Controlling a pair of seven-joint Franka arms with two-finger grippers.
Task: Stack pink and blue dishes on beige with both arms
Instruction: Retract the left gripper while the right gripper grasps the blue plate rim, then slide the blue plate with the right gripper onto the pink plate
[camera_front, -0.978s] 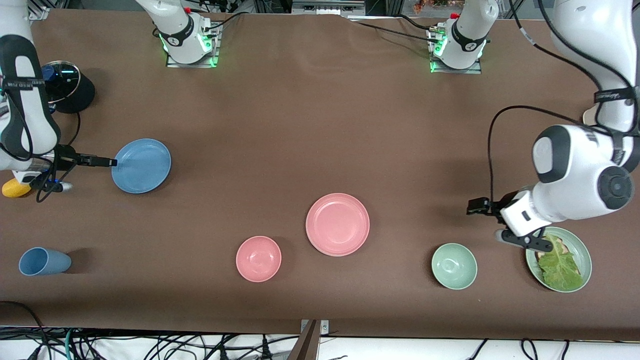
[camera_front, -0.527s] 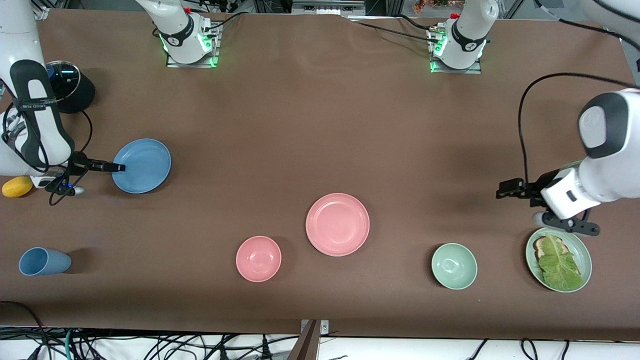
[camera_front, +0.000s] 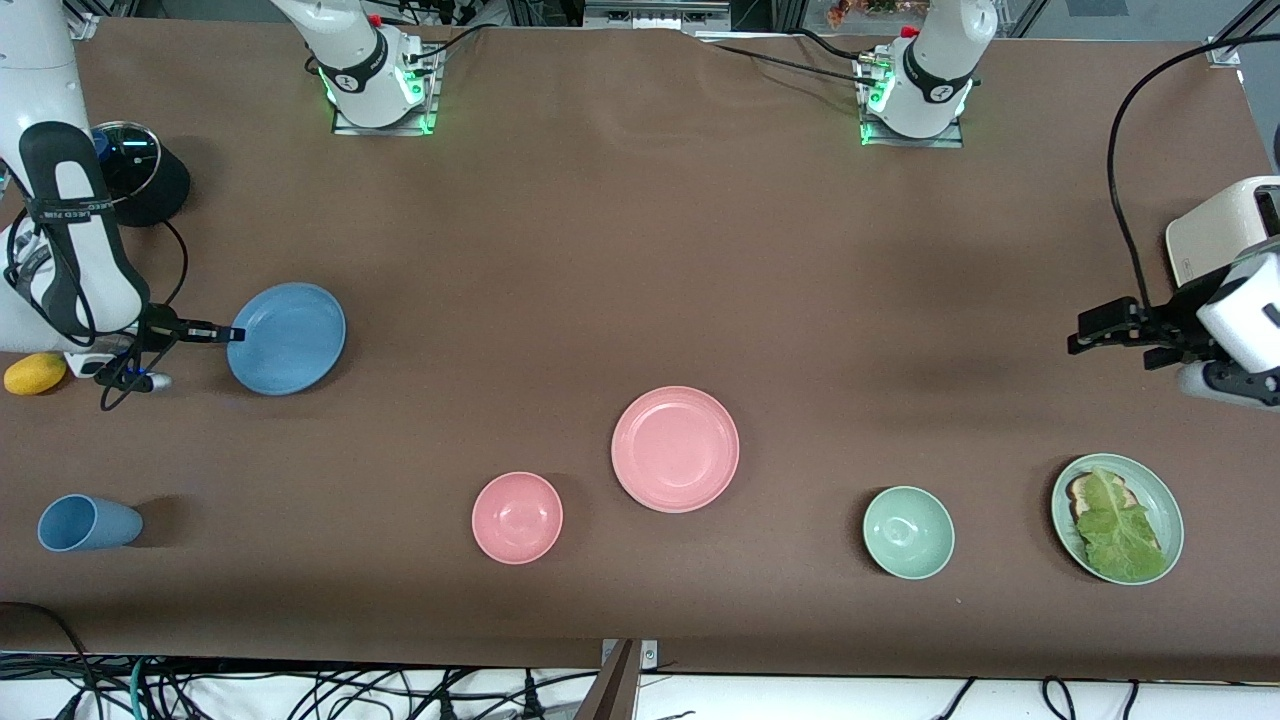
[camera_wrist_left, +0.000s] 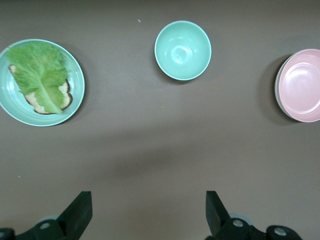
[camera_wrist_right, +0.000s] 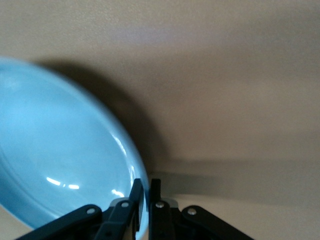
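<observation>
Right wrist view: right hand (camera_wrist_right: 145, 200) clamps the blue plate (camera_wrist_right: 55, 150) by its rim; left hand (camera_wrist_left: 145, 215) gapes.

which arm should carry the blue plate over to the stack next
Right. Its claw is shut on the blue plate rim at that arm's end of the table. The left claw hangs open near the toaster, away from both plates.

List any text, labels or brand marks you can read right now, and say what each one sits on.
Right arm, black strap: white lettering, too small to read.
Toaster, front face: a small dark mark, too small to read.
Arm bases at the top of the front view: round dark badges, unreadable.
Blue plate, pink plate, bowls, cup: no text.
Wrist views: no text.
</observation>
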